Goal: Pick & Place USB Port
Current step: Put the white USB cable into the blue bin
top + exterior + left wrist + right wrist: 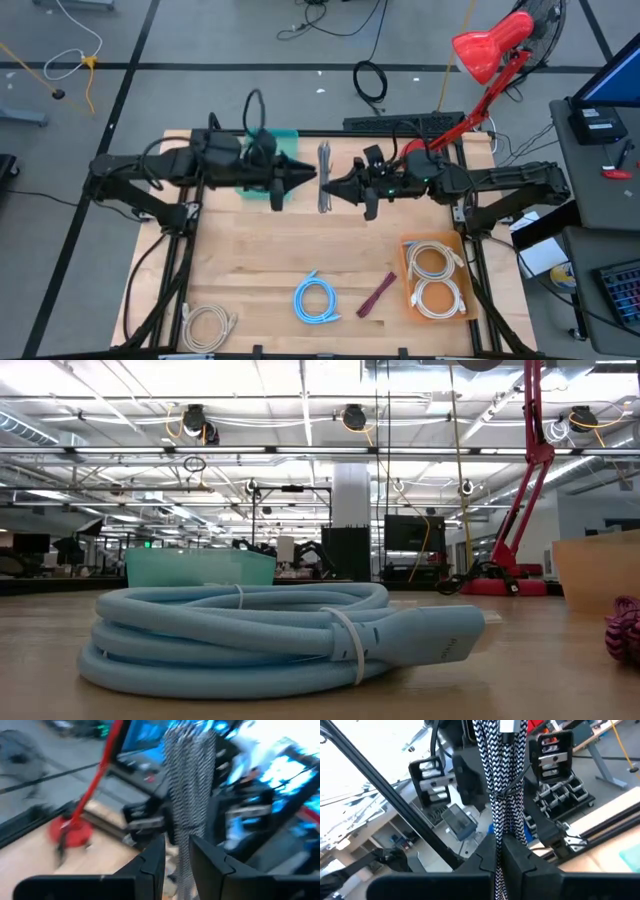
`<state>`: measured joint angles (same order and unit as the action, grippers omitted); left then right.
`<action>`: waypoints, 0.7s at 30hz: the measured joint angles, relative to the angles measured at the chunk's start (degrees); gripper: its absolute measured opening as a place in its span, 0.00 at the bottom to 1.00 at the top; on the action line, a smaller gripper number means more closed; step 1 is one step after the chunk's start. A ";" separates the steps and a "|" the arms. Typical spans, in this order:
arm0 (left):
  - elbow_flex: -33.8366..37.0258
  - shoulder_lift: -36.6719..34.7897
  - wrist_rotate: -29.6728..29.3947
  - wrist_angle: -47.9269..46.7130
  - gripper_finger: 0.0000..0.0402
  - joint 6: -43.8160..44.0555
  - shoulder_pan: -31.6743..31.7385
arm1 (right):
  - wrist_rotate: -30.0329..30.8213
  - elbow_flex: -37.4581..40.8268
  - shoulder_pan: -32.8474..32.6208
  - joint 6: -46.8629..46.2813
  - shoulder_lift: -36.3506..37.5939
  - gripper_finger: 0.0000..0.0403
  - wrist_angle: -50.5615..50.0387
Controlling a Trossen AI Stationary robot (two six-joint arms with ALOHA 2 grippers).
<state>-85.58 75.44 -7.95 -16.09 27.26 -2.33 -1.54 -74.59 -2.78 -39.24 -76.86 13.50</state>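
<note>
A black-and-white braided USB cable bundle point(324, 178) is up in the air over the middle of the table, between my two grippers. My left gripper point(313, 178) comes to it from the table's left and my right gripper point(334, 186) from the right; only the right one is shut on it. In the high view the bundle runs from far to near. A light blue coiled cable point(316, 298) lies flat on the table near the front edge and fills the low view point(270, 635). Neither gripper shows in the low view. My left gripper has its two fingers part open just short of the braided bundle point(184, 845), coming level from the table's left and crosswise to the bundle. The bundle is clear of the table. The view is blurred, so the exact part is unclear. My right gripper pinches the braided bundle point(502, 832) between its two shut fingers point(487, 857), about midway along its length. The fingers come roughly level from the table's right and lie across the bundle, which is lifted clear of the table.
An orange tray point(405, 275) with two white coiled cables stands at the near right. A maroon cable point(377, 295) lies beside it, a white coil point(207, 325) at the near left. A teal bin point(285, 135) stands at the far edge behind my left arm, a red lamp point(485, 50) at far right.
</note>
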 joint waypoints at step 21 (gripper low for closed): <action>-0.02 4.04 13.46 7.84 0.65 2.82 4.39 | 1.81 -0.04 0.50 1.07 0.00 0.00 2.29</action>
<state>-85.60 79.48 5.51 -8.25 30.09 2.07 0.27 -74.63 -2.28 -38.17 -76.86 15.79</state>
